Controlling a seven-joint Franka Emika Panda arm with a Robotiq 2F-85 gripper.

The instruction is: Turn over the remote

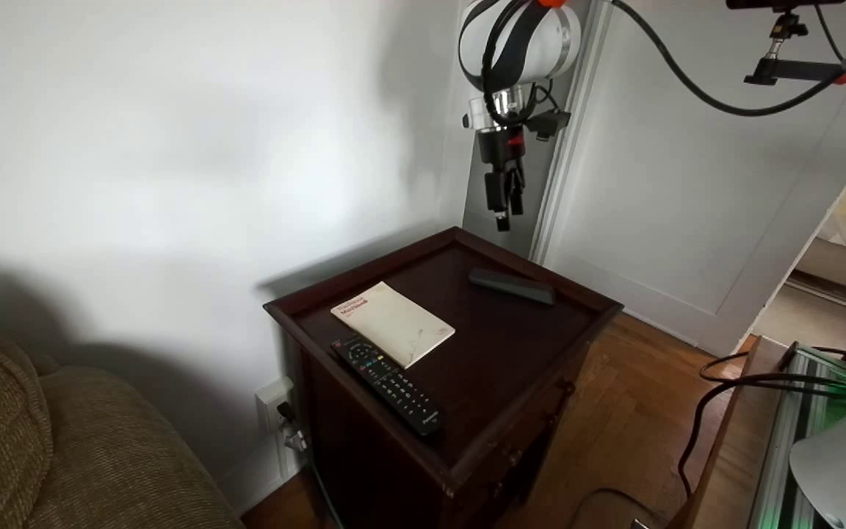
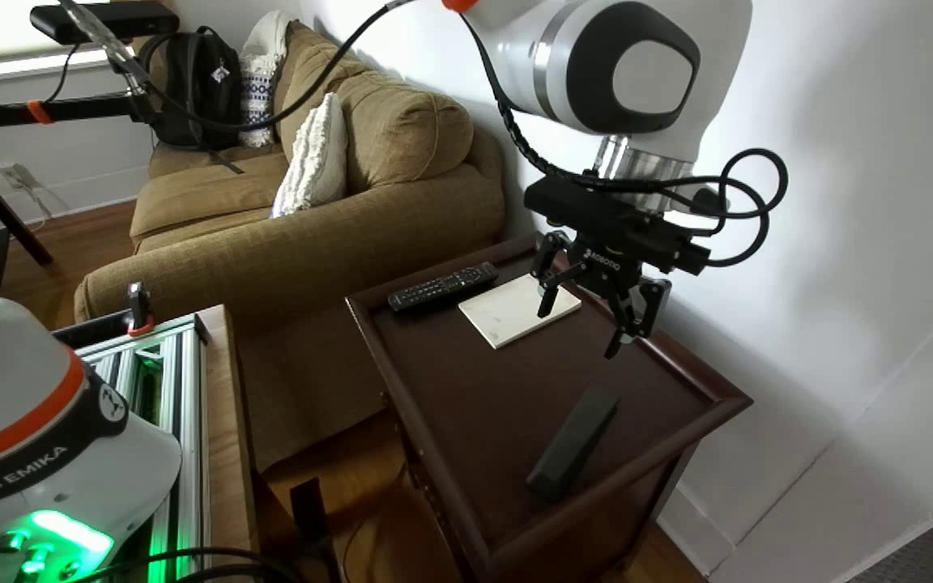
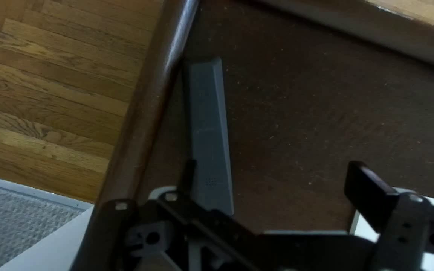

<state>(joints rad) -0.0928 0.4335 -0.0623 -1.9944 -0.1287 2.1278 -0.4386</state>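
The remote is a short, slim, dark grey bar [image 1: 511, 285] lying flat near one edge of the dark wooden table; it also shows in an exterior view [image 2: 572, 444]. In the wrist view the remote [image 3: 210, 128] shows a plain upper face with a faint seam and a small patch of dots. My gripper [image 2: 580, 328] is open and empty, above the table and apart from the remote. In the wrist view the gripper [image 3: 273, 167] has its fingers wide apart, and its left finger covers part of the remote's near end.
A cream booklet [image 1: 393, 323] lies on the table, with a longer black remote with pale buttons [image 1: 386, 386] beside it. The table has a raised rim [image 2: 685, 364]. A white wall [image 1: 173, 147] stands behind, and a brown sofa [image 2: 337, 251] stands close by.
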